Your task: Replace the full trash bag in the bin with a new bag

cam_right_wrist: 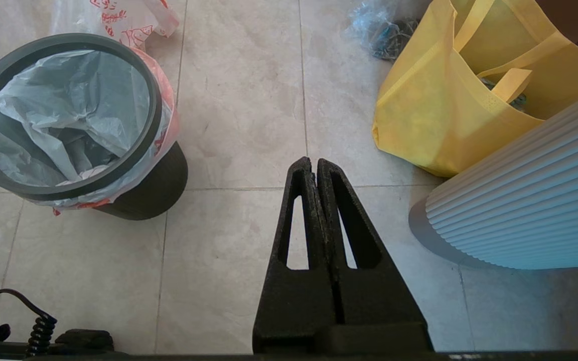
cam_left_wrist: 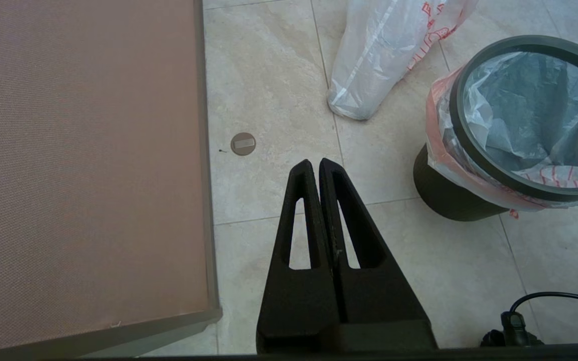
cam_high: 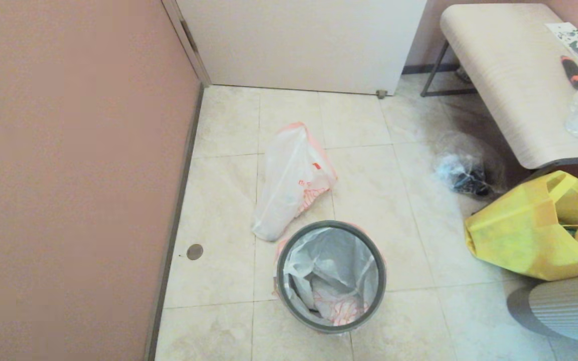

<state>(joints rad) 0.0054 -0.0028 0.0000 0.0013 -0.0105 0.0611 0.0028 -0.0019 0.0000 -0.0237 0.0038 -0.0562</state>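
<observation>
While lying on pale floor tiles with long axis running from bin (cam_high: 331, 277) toward door (cam_high: 299, 45): lumpy translucent full trash bag (cam_high: 291, 183); round black bin lined with crinkled film; left gripper (cam_left_wrist: 315, 165) and right gripper (cam_right_wrist: 314, 164) pressed together, empty.

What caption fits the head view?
Bag-lined bin on tiled floor, another white bag lying behind it, yellow tote nearby.

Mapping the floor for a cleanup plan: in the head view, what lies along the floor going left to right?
Floor drain cap → white bag lying on the tiles → bin → clear bag with dark lumps → yellow tote.
</observation>
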